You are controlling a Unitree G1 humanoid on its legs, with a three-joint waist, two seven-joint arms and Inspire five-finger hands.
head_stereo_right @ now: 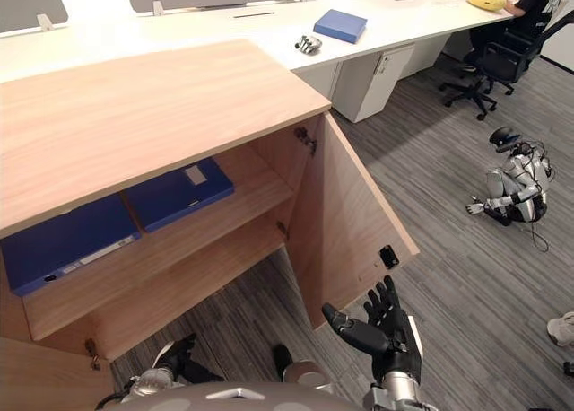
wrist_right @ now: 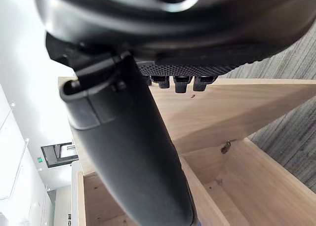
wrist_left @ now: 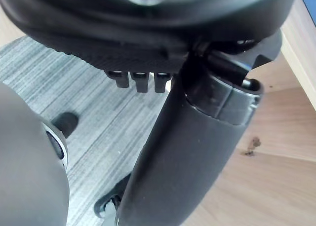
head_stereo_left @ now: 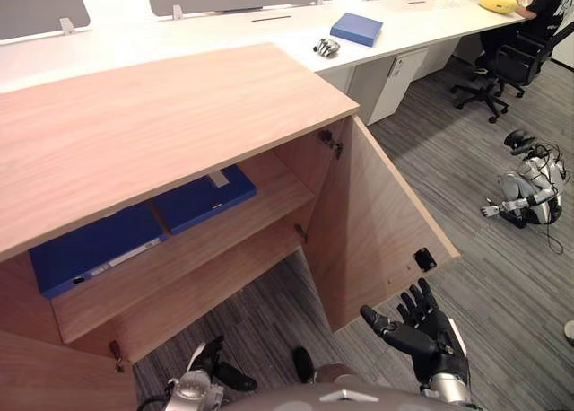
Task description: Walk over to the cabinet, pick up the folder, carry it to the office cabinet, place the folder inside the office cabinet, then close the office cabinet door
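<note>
1. Grey carpet floor [head_stereo_left: 502, 294] lies under an open wooden cabinet [head_stereo_left: 161, 115], whose door [head_stereo_left: 377, 231] is swung outward.
2. One blue folder [head_stereo_left: 204, 197] lies flat on the upper shelf [head_stereo_left: 273, 198], just beside a second blue folder [head_stereo_left: 90, 248].
3. Right hand [head_stereo_left: 439, 339] hovers near the door's outer edge, fingers [head_stereo_left: 421, 299] spread wide, holding nothing.
4. Left hand [head_stereo_left: 208, 357] hangs low before the cabinet, its fingers spread.

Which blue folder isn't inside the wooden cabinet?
The folder on the white desk, far back; the other two lie side by side on the cabinet's shelf.
</note>
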